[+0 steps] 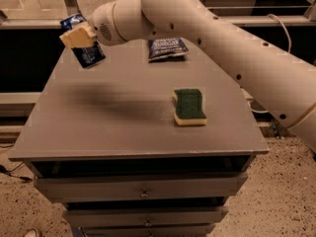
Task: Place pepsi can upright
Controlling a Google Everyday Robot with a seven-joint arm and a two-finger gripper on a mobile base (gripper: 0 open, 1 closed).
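Observation:
The pepsi can [88, 53], dark blue with white markings, is held in my gripper [79, 37] above the far left corner of the grey table [123, 122]. The can stands nearly upright, tilted a little with its top leaning left, and it is off the table surface. The cream-coloured fingers [75, 36] are closed across the can's upper half. My arm reaches in from the right across the back of the table.
A flat crinkled dark blue chip bag [167, 48] lies at the back middle of the table. A green and yellow sponge [189, 106] lies right of centre. Drawers [143, 191] are below the table top. A dark ledge runs behind the table.

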